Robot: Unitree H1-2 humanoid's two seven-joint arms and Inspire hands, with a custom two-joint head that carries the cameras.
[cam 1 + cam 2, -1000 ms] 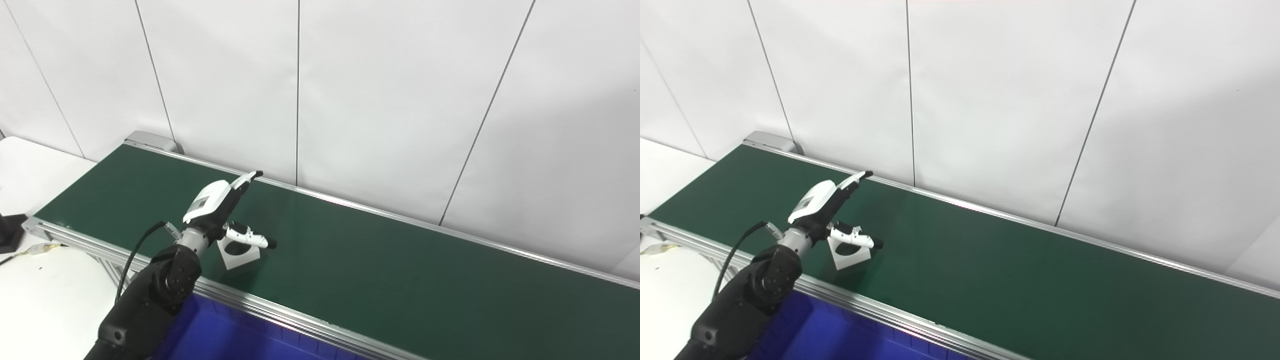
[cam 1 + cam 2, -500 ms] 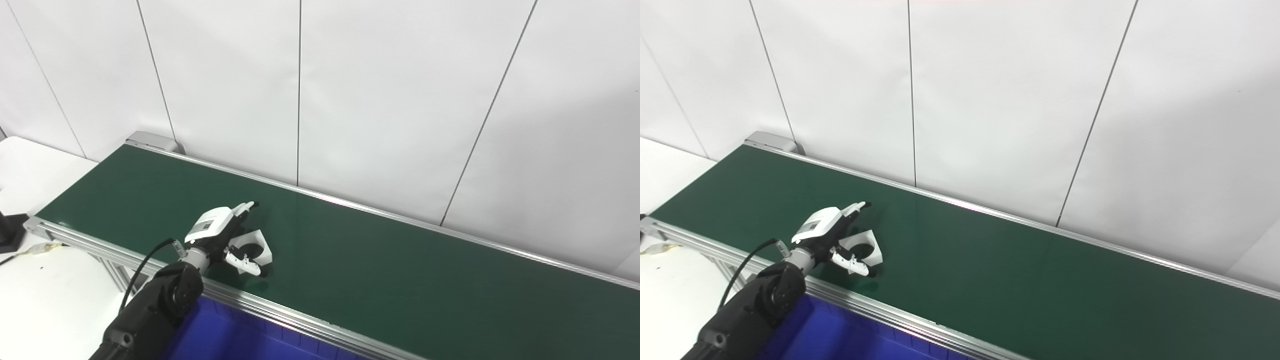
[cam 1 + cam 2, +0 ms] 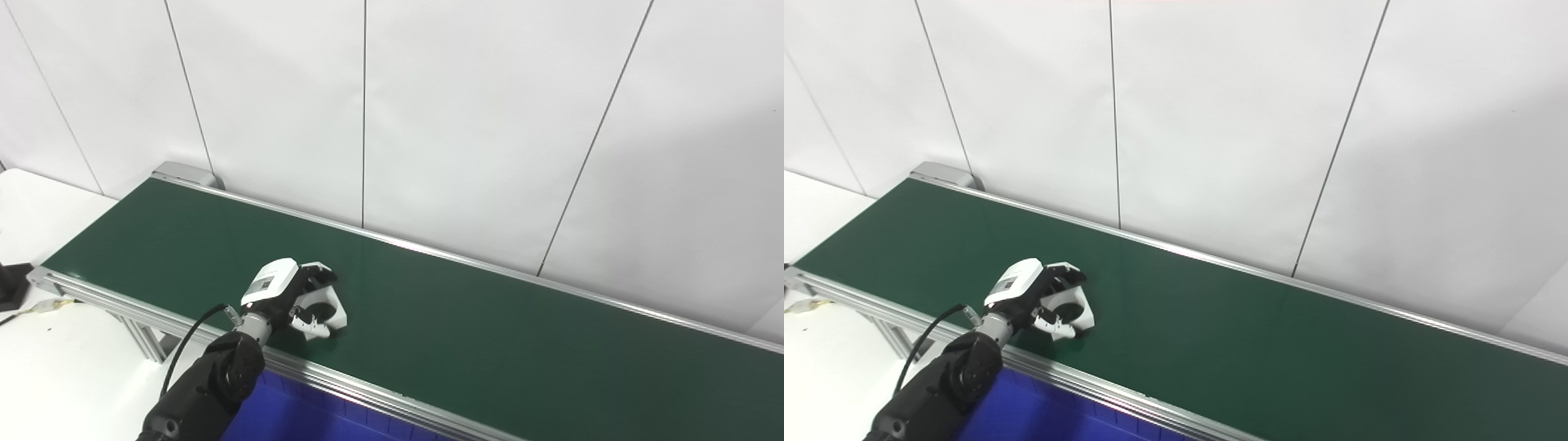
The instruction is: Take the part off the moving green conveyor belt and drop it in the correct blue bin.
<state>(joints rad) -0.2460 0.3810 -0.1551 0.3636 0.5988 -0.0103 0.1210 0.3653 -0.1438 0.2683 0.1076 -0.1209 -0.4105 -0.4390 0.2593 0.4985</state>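
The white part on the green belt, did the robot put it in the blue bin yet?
Not yet. The left hand has reached the white part and its fingers are curled around it, but the part looks still down on the green belt. Lifting it and dropping it into the blue bin below is still left.

blue bin (image 3: 318,416) cut off, part (image 3: 324,309) half-hidden by left hand (image 3: 285,294)
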